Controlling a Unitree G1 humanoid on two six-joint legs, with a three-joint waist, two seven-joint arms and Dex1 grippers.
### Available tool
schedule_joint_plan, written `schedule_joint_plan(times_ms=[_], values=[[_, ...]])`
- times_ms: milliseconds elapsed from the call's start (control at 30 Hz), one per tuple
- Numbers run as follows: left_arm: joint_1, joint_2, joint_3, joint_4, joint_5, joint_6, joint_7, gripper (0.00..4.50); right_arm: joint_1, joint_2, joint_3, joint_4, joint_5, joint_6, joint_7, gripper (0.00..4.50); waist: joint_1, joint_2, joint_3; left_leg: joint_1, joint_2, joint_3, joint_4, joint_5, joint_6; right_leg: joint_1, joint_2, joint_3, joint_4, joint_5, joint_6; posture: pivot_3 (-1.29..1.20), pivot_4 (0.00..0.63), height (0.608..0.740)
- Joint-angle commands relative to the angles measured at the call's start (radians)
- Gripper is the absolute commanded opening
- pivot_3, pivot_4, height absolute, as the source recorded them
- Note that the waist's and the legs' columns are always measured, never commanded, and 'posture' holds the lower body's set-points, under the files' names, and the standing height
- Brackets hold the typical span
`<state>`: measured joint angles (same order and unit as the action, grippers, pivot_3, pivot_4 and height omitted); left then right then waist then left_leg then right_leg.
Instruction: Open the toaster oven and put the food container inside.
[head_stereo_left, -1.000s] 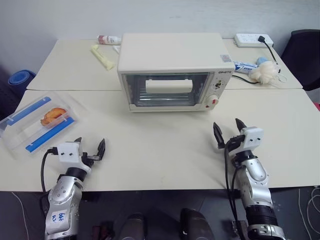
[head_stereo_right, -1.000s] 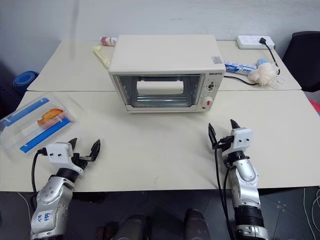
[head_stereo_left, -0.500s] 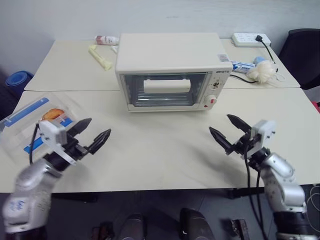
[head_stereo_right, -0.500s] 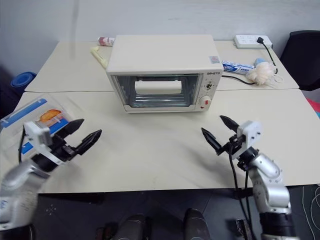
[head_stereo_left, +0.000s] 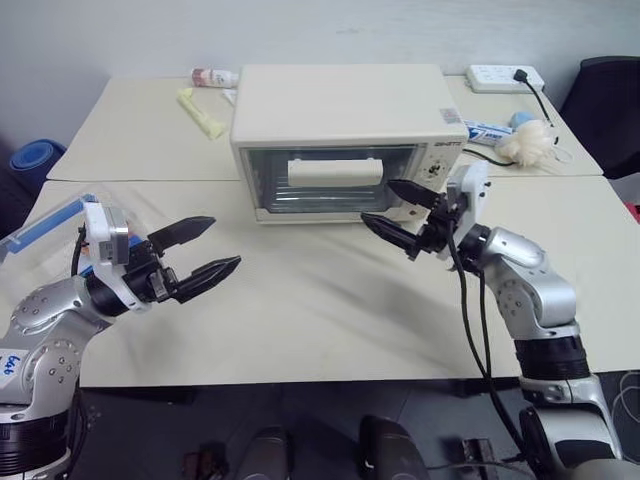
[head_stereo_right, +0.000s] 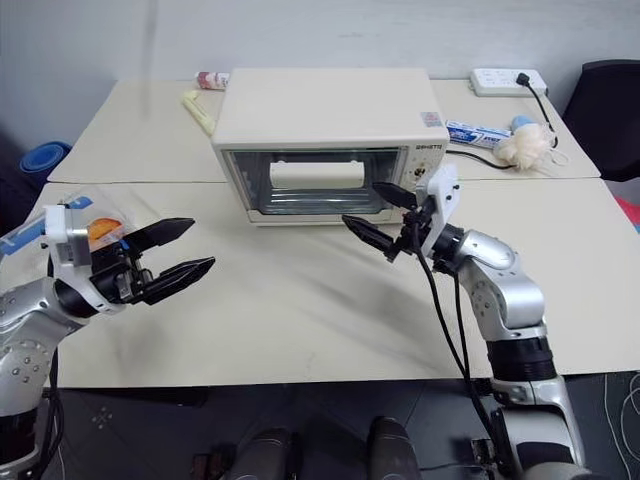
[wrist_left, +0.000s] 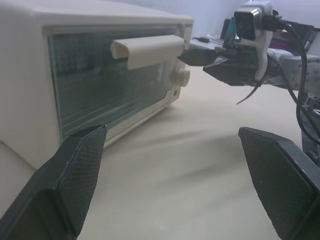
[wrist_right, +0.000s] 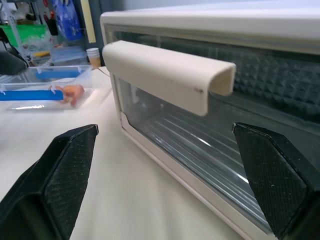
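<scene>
The cream-white toaster oven (head_stereo_left: 340, 110) stands at the table's middle back with its glass door closed and its bar handle (head_stereo_left: 335, 172) across the front. My right gripper (head_stereo_left: 378, 200) hangs open just in front of the door's right part, fingertips short of the handle (wrist_right: 165, 75) and not touching it. My left gripper (head_stereo_left: 222, 242) is open above the table's left side and points toward the oven. The food container (head_stereo_right: 95, 228), clear with a blue strip and orange food, lies at the far left edge, largely hidden behind my left wrist.
Behind the oven lie a power strip (head_stereo_left: 506, 76), a toothpaste tube (head_stereo_left: 490, 131), a fluffy white bundle (head_stereo_left: 525, 147), a small bottle (head_stereo_left: 217, 77) and a yellow stick (head_stereo_left: 203, 112). A black chair (head_stereo_left: 610, 100) stands at the right rear.
Both arms rose from the table's front edge. The right gripper swung left and up to the oven door. The left gripper lifted and turned inward. Both stayed open.
</scene>
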<state>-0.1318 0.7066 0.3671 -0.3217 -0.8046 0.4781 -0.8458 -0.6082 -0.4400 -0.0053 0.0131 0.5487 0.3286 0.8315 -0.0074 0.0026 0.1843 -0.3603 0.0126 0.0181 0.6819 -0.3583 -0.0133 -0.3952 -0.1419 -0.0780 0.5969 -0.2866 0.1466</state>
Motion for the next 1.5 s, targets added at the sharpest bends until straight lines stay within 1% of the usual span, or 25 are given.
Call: schedule_joint_plan(times_ms=[33,167,300,400,467,500,567,667,700,767,833,900,1000,1167,1233,1300,1367,1433,1500], values=[[0.014,-0.006,0.008,-0.038,0.015,-0.019,0.012,4.50,-0.027,0.012,0.004,-0.047,0.013,-0.001,0.039,4.48,0.000,0.000,0.000,0.000,0.000,0.000,0.000,0.000,0.000,0.000,0.000,0.000,0.000,0.000,0.000,0.00,0.150,0.740],[0.019,-0.007,0.020,-0.035,0.016,-0.013,0.024,4.50,0.000,0.010,0.011,-0.102,0.023,0.016,0.068,4.48,0.002,0.000,0.000,0.000,0.000,0.000,0.000,0.000,0.000,0.000,0.000,0.000,0.000,0.000,0.000,0.00,0.150,0.740],[0.002,0.027,0.067,-0.007,-0.041,0.057,0.039,4.50,0.127,-0.050,0.052,-0.170,-0.039,-0.033,0.144,4.48,0.003,0.000,0.000,0.000,0.001,0.000,0.000,-0.001,-0.001,0.000,0.001,0.000,0.000,0.000,0.000,0.00,0.150,0.740],[-0.042,0.046,0.091,0.034,-0.057,0.073,0.041,3.91,0.183,-0.064,0.061,-0.173,-0.071,-0.079,0.164,4.50,0.004,0.000,0.000,0.000,0.001,0.000,0.000,-0.001,-0.001,0.000,0.001,0.000,0.000,0.000,0.000,0.00,0.150,0.740],[-0.085,0.053,0.085,0.072,-0.063,0.093,0.039,3.32,0.205,-0.061,0.065,-0.171,-0.090,-0.109,0.165,4.50,0.004,0.000,0.000,0.000,0.001,0.001,0.001,-0.001,-0.001,0.000,0.001,0.001,0.001,0.000,0.000,0.00,0.150,0.740],[-0.112,0.053,0.074,0.095,-0.052,0.090,0.037,2.95,0.212,-0.057,0.067,-0.167,-0.103,-0.126,0.163,4.50,0.004,0.000,0.000,0.000,0.000,0.001,0.001,-0.001,-0.001,0.000,0.001,0.001,0.001,0.000,0.000,0.00,0.150,0.740],[-0.171,0.038,0.052,0.138,-0.031,0.074,0.042,2.33,0.220,-0.052,0.073,-0.159,-0.120,-0.150,0.165,4.50,0.004,0.000,0.000,0.001,0.000,0.001,0.001,-0.001,-0.001,0.000,0.001,0.001,0.001,0.000,0.000,0.00,0.150,0.740],[-0.296,-0.008,-0.024,0.242,0.046,0.024,0.055,1.42,0.214,-0.039,0.075,-0.139,-0.134,-0.175,0.160,4.50,0.007,-0.001,0.000,0.001,0.000,0.001,0.001,-0.001,-0.001,0.000,0.001,0.001,0.001,0.000,0.000,0.00,0.150,0.740],[-0.329,-0.021,-0.053,0.275,0.073,0.009,0.051,1.20,0.212,-0.036,0.076,-0.132,-0.141,-0.183,0.160,4.50,0.009,-0.001,0.000,0.001,0.000,0.001,0.001,-0.001,-0.001,0.000,0.001,0.001,0.001,0.000,0.000,0.00,0.150,0.740],[-0.383,-0.049,-0.098,0.334,0.135,-0.034,0.048,0.53,0.210,-0.033,0.079,-0.121,-0.153,-0.198,0.164,4.50,0.006,-0.001,0.000,0.001,0.000,0.001,0.001,-0.001,-0.001,0.000,0.001,0.001,0.001,0.000,0.000,0.00,0.150,0.740],[-0.427,-0.074,-0.144,0.390,0.194,-0.081,0.038,0.05,0.211,-0.032,0.075,-0.111,-0.166,-0.217,0.162,4.50,0.005,-0.001,0.000,0.001,0.000,0.001,0.001,-0.001,-0.001,0.000,0.001,0.001,0.001,0.000,0.000,0.00,0.150,0.740],[-0.452,-0.088,-0.190,0.425,0.255,-0.134,0.022,0.05,0.214,-0.034,0.064,-0.105,-0.172,-0.228,0.156,4.50,0.002,-0.001,0.000,0.001,0.000,0.002,0.001,-0.001,-0.001,0.000,0.002,0.001,0.000,0.000,0.000,0.00,0.150,0.740],[-0.452,-0.098,-0.231,0.411,0.258,-0.135,-0.039,0.05,0.240,-0.052,0.038,-0.116,-0.169,-0.239,0.154,4.50,0.001,-0.001,0.000,0.001,0.001,0.002,0.001,-0.001,-0.001,0.000,0.002,0.001,0.000,0.000,0.000,0.00,0.150,0.740],[-0.419,-0.084,-0.274,0.393,0.283,-0.117,-0.094,0.05,0.380,-0.109,-0.037,-0.156,-0.146,-0.286,0.180,4.50,0.013,-0.001,0.000,0.000,0.000,0.002,0.001,-0.001,-0.001,0.000,0.002,0.001,0.000,0.000,0.001,0.00,0.150,0.740],[-0.393,-0.075,-0.297,0.376,0.308,-0.121,-0.111,0.05,0.469,-0.140,-0.085,-0.166,-0.137,-0.321,0.199,4.50,0.013,-0.001,0.000,0.000,0.000,0.002,0.002,-0.001,-0.001,0.001,0.002,0.001,-0.001,0.000,0.001,0.00,0.150,0.740],[-0.370,-0.072,-0.314,0.361,0.336,-0.135,-0.115,0.05,0.539,-0.167,-0.128,-0.171,-0.130,-0.348,0.216,4.50,0.016,-0.001,0.000,0.000,0.001,0.002,0.002,-0.001,-0.001,0.001,0.002,0.001,-0.001,0.000,0.001,0.00,0.150,0.740],[-0.345,-0.078,-0.326,0.353,0.375,-0.140,-0.080,0.05,0.601,-0.191,-0.191,-0.160,-0.119,-0.369,0.220,4.50,0.018,-0.001,0.000,0.000,0.001,0.003,0.002,-0.001,-0.001,0.001,0.002,0.001,0.000,0.000,0.001,0.00,0.150,0.740],[-0.316,-0.085,-0.341,0.340,0.407,-0.143,-0.055,0.05,0.640,-0.211,-0.249,-0.141,-0.106,-0.393,0.225,4.50,0.017,-0.001,0.000,0.001,0.001,0.003,0.002,-0.001,-0.001,0.001,0.002,0.002,0.000,0.000,0.001,0.00,0.150,0.740],[-0.280,-0.096,-0.358,0.315,0.432,-0.149,-0.032,0.05,0.646,-0.225,-0.295,-0.120,-0.094,-0.403,0.220,4.50,0.016,-0.001,0.000,0.002,0.001,0.003,0.002,-0.001,-0.001,0.001,0.002,0.002,0.000,0.000,0.001,0.00,0.150,0.740]])
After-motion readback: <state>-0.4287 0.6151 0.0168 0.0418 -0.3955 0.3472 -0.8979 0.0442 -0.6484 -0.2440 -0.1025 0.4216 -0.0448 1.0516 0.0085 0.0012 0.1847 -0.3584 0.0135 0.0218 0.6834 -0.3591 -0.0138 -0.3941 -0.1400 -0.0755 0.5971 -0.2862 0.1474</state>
